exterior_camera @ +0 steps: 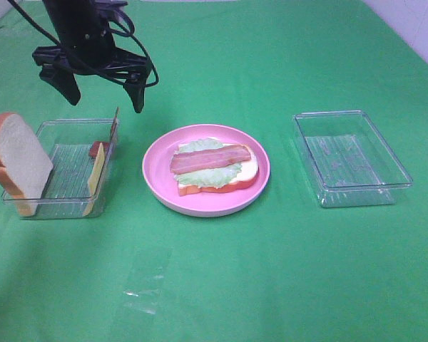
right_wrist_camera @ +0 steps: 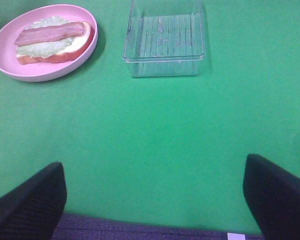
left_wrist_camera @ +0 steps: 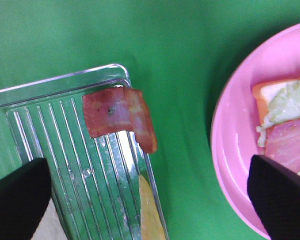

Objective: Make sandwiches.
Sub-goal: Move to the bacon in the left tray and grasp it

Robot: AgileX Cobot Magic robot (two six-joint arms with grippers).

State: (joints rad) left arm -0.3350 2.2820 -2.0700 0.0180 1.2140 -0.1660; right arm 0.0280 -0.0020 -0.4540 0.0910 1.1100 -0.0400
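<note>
Aloft, left tool [exterior_camera: 105, 102] wide open, empty.

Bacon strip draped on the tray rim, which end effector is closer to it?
Left. The left end effector hovers above the bacon strip; the right end effector is far off, facing the empty tray.

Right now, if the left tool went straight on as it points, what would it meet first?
Probably the tray rim, beside the bacon strip draped over it, though depth is hard to judge.
</note>
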